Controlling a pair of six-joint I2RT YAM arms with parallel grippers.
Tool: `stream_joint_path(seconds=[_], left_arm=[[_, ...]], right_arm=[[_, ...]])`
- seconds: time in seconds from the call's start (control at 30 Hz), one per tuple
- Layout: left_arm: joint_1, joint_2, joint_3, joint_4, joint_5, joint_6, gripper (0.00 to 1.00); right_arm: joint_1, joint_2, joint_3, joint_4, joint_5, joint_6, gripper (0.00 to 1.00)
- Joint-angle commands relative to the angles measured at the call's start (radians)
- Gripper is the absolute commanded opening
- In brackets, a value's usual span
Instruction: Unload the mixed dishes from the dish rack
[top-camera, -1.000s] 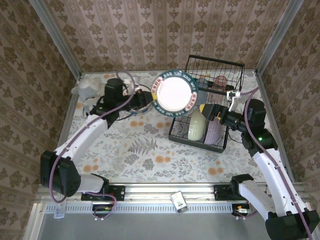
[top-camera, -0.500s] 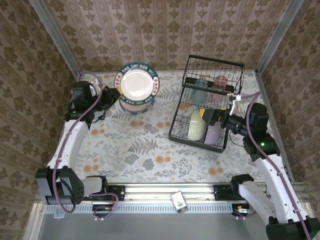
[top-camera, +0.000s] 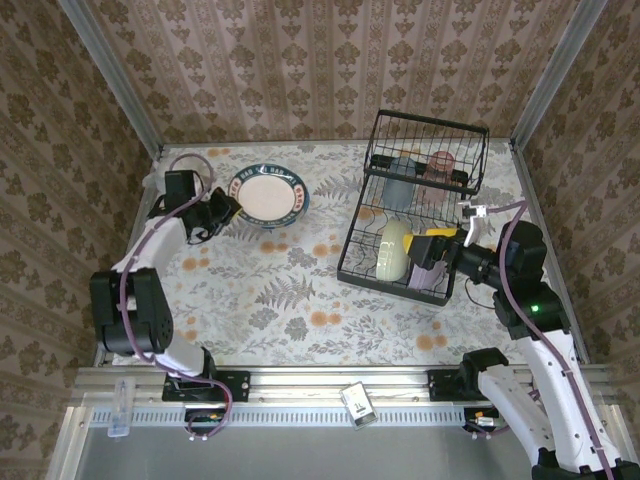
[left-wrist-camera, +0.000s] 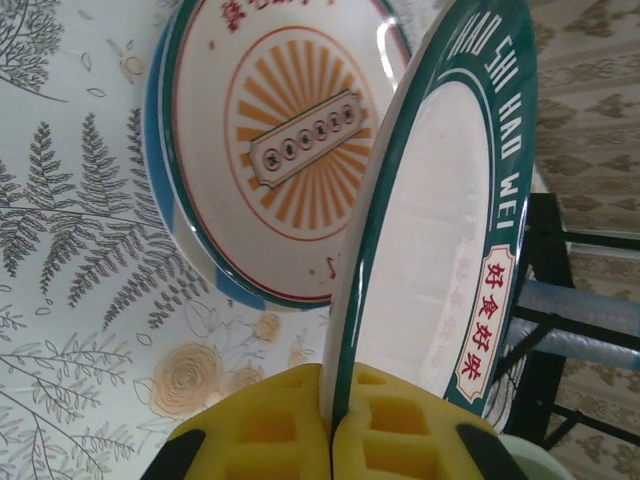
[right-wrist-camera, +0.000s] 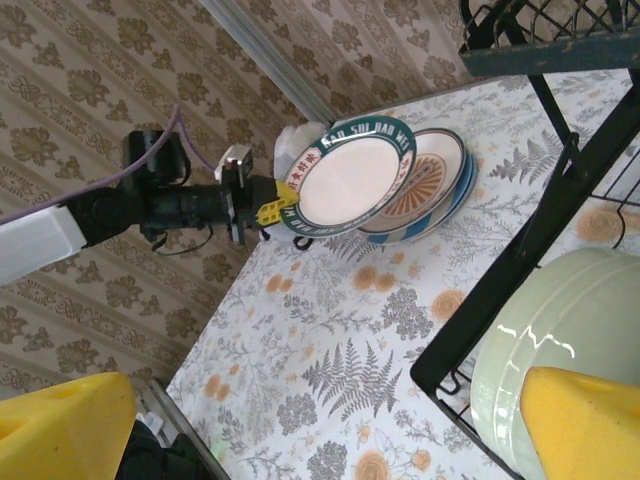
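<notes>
Left gripper (left-wrist-camera: 330, 432): clamped on the rim of a teal-rimmed plate (left-wrist-camera: 440, 230), which is held tilted over a stack of plates (left-wrist-camera: 270, 150) at 10 o'clock on the table (top-camera: 290, 300).

Right gripper (top-camera: 440, 248): jaws wide, holding nothing, at the 3 o'clock side of the green bowl (top-camera: 394, 250).

The bowl stands in the dish rack (top-camera: 350, 262) at 2 o'clock. Cups (top-camera: 403, 170) sit on its upper shelf.

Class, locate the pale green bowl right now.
In the top view, at right, the pale green bowl stands on edge in the black wire dish rack's lower tier, beside a lavender bowl.
</notes>
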Motion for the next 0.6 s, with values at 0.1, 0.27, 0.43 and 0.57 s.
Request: stream_joint_path(seconds=[0.1,0.27,0.43,0.57], left_arm=[[0.009,0.088,0.108,0.067,0.000,0.025,0.00],[0.014,0.150,0.143,0.073,-0.014,0.028,0.00],[0.013,0.210,0.177,0.087,-0.003,0.019,0.00],[0.009,0.245,0.194,0.094,-0.009,0.019,0.00]], right_arm=[[0.009,-0.015,-0.040,-0.018,-0.008,0.002,1.00],[0.012,-0.014,-0.051,-0.012,-0.005,0.005,1.00],[0.013,-0.013,-0.054,-0.016,0.002,0.001,1.00],[0.015,-0.014,-0.054,-0.021,0.008,0.000,1.00]])
